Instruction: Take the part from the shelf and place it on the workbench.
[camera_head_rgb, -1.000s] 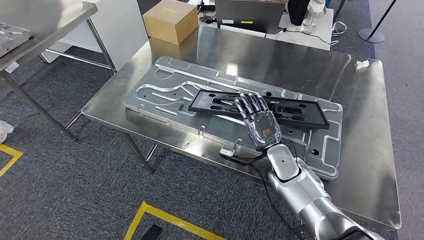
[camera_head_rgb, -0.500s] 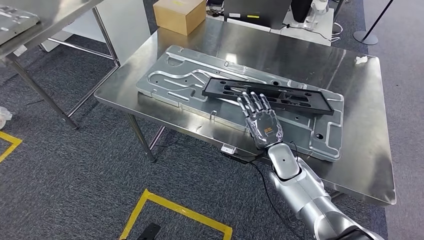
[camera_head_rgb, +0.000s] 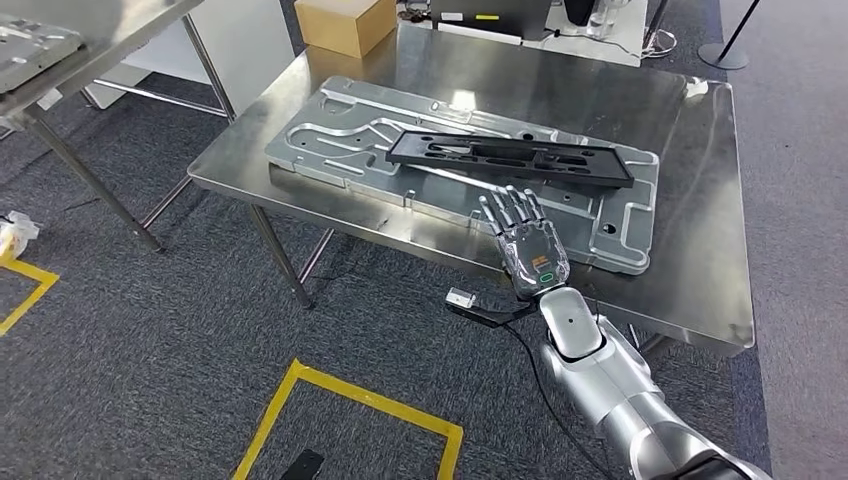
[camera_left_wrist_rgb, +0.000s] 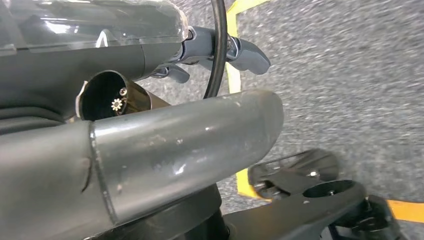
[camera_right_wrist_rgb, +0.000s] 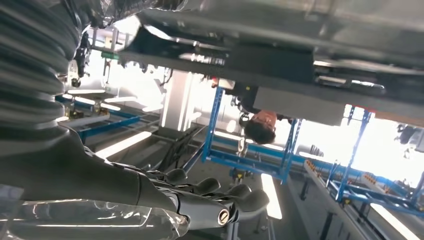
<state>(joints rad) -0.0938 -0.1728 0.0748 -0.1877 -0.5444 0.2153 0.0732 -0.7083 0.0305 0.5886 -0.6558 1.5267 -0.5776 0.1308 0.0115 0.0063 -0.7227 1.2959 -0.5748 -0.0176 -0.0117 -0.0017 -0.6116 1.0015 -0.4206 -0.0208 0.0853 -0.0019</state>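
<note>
- Where it lies on the grey metal plate (camera_head_rgb: 340, 150) atop the steel bench (camera_head_rgb: 700, 250), the part (camera_head_rgb: 510, 159) is a long, flat black frame with slotted cut-outs.
- Right hand (camera_head_rgb: 530, 245) hovers empty, fingers spread.
- Left hand (camera_left_wrist_rgb: 215, 55): cannot tell.

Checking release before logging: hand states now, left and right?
Left hand: cannot be told; just a few fingers show past the arm.
Right hand: open, fingers spread, holding nothing, above the grey plate's near edge, short of the black part.

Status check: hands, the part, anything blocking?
Right hand open, fingers spread, over workbench edge. Black part lying on grey metal plate. Nothing blocking.
</note>
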